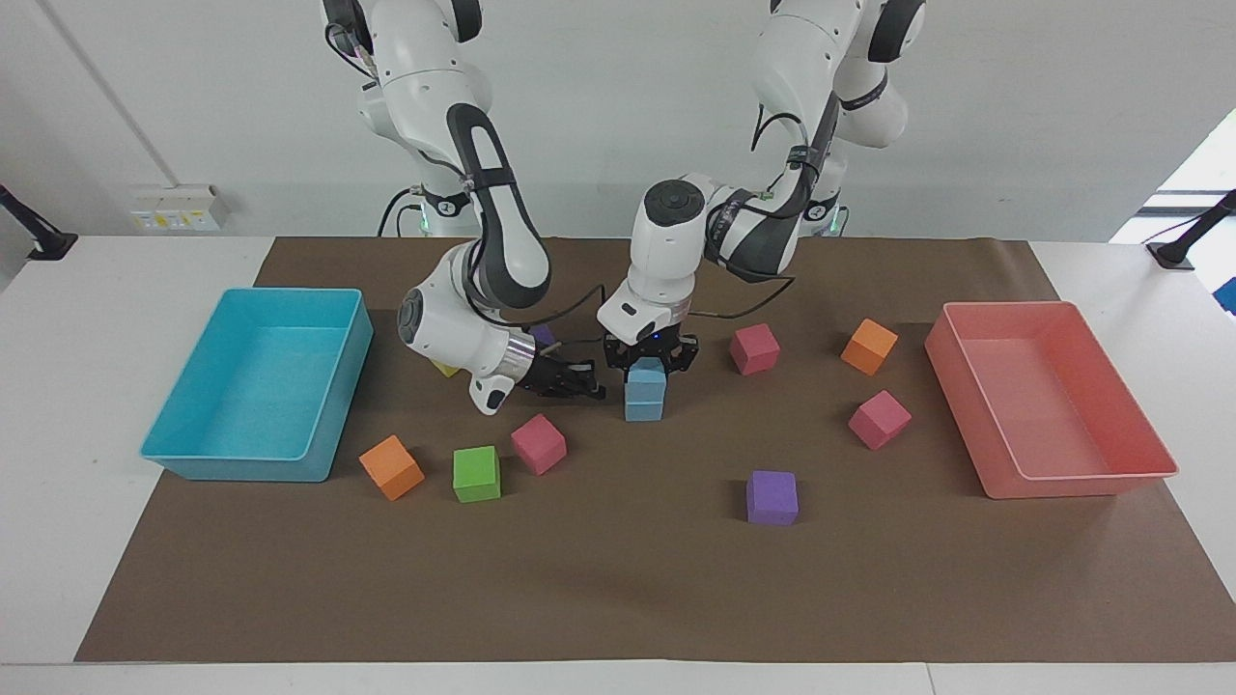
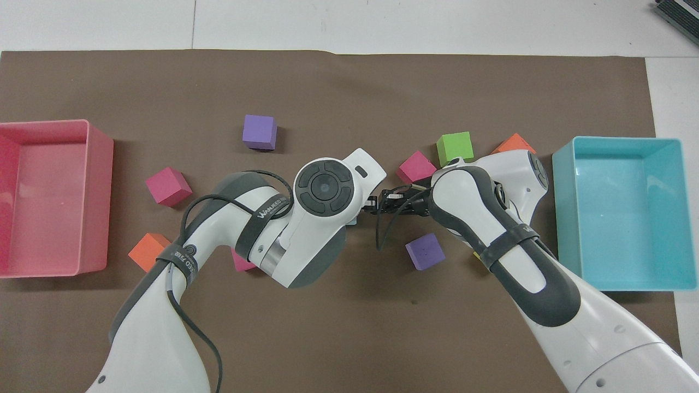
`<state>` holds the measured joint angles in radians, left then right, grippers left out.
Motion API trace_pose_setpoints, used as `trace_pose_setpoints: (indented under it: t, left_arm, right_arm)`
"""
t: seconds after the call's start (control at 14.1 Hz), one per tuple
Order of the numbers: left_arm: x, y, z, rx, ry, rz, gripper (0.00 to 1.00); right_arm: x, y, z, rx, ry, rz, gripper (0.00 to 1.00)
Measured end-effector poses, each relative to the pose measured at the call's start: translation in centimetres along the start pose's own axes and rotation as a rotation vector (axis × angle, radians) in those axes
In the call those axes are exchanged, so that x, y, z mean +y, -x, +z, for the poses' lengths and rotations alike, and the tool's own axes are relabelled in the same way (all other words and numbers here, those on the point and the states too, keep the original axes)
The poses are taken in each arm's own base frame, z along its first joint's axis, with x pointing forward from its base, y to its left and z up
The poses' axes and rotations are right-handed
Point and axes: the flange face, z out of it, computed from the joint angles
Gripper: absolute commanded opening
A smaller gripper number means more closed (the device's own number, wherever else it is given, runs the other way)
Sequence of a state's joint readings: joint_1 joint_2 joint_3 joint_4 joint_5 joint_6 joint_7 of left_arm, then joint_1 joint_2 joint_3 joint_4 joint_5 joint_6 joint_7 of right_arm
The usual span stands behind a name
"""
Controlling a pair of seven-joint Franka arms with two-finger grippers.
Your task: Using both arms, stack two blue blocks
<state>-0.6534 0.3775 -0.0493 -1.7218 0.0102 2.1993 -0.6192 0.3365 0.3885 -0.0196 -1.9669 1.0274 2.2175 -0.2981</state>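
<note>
Facing view: two blue blocks (image 1: pixel 644 395) stacked mid-mat, upper one clamped by left gripper (image 1: pixel 645 365). Right gripper (image 1: pixel 591 388) just beside the stack toward the cyan tray (image 1: pixel 253 454), fingertips together, holding nothing.

Overhead view: stack almost wholly hidden under left arm's wrist (image 2: pixel 322 188). Right gripper (image 2: pixel 386 203) low beside it, near the purple cube (image 2: pixel 425 251).
</note>
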Motion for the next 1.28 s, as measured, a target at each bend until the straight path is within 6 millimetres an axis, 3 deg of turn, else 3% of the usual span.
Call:
trace_pose_setpoints:
  t: [0.78, 0.85, 0.99, 1.07, 1.28]
  left_arm:
    - [-0.04, -0.05, -0.02, 0.002, 0.001, -0.023, 0.22]
    - [-0.04, -0.06, -0.03, 0.002, 0.001, -0.023, 0.28]
    - [-0.04, -0.07, -0.04, 0.002, 0.001, -0.024, 0.79]
    - [-0.05, -0.07, -0.04, 0.002, 0.001, -0.024, 0.92]
    - [-0.08, -0.1, -0.04, 0.002, 0.001, -0.026, 1.0]
  right_arm:
    - [0.0, 0.0, 0.0, 0.0, 0.0, 0.0, 0.0]
    - [0.0, 0.0, 0.0, 0.0, 0.0, 0.0, 0.0]
    - [0.0, 0.0, 0.0, 0.0, 0.0, 0.0, 0.0]
    - [0.0, 0.0, 0.0, 0.0, 0.0, 0.0, 0.0]
    - [0.0, 0.0, 0.0, 0.0, 0.0, 0.0, 0.0]
